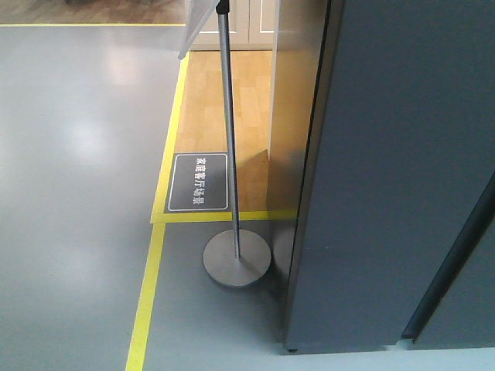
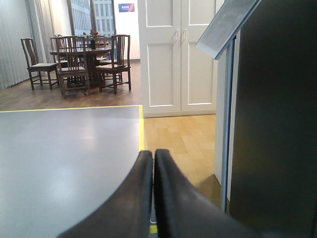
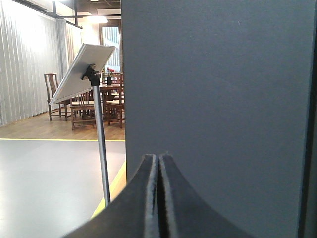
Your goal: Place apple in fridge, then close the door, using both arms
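The fridge (image 1: pixel 387 178) is a tall dark grey block filling the right of the front view. Only its grey outer faces show, with a dark slanted seam (image 1: pixel 456 255) at the far right; none of the white inside is visible, so the door looks shut. The apple is out of view. In the left wrist view my left gripper (image 2: pixel 153 153) is shut and empty, well above the floor, with the fridge's dark side (image 2: pixel 277 124) to its right. My right gripper (image 3: pixel 159 156) is also shut and empty, pointing straight at the fridge's grey face (image 3: pixel 218 89).
A metal sign stand, round base (image 1: pixel 237 259) and thin pole (image 3: pixel 100 139) with a tilted panel (image 3: pixel 81 72), stands just left of the fridge. Yellow floor tape (image 1: pixel 147 301) edges the grey floor. White cabinet doors (image 2: pixel 178 54) and a dining table with chairs (image 2: pixel 84 59) are far back.
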Controlling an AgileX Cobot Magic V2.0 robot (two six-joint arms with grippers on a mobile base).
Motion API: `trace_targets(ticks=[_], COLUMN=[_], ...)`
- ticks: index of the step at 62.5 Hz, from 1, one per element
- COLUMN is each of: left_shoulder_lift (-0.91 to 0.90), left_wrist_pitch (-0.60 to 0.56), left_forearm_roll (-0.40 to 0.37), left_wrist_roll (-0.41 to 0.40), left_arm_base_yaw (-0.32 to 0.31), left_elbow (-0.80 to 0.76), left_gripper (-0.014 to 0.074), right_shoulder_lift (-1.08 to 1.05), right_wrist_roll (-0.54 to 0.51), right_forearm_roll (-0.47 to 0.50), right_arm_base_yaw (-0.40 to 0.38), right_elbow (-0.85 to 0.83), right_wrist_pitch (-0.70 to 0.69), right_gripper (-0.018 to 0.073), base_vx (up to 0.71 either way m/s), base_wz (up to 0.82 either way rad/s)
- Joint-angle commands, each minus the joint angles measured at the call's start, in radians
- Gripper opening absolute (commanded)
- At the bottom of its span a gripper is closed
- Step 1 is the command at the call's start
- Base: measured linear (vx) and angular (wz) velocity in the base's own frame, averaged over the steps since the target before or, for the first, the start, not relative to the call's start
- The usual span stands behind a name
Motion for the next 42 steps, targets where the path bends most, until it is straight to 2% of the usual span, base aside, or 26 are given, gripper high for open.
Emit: trace_targets(ticks=[1, 42], left_shoulder_lift=[-0.015, -0.015], left_wrist_pitch=[-0.068, -0.068], left_forearm_roll=[-0.009, -0.009], left_wrist_roll=[-0.010, -0.010], left_arm_base_yaw=[0.000, 0.000], left_elbow=[0.028, 0.028], left_gripper=[-0.0006, -0.0006], right_shoulder_lift=[-0.017, -0.017], right_wrist_roll=[-0.012, -0.012], right_forearm_roll=[-0.001, -0.001], right_arm_base_yaw=[-0.003, -0.003], right_elbow=[0.014, 0.014], right_wrist_pitch=[-0.073, -0.073], right_gripper=[-0.0003, -0.0003], base_vx=[0.00, 0.00], base_wz=[0.00, 0.00])
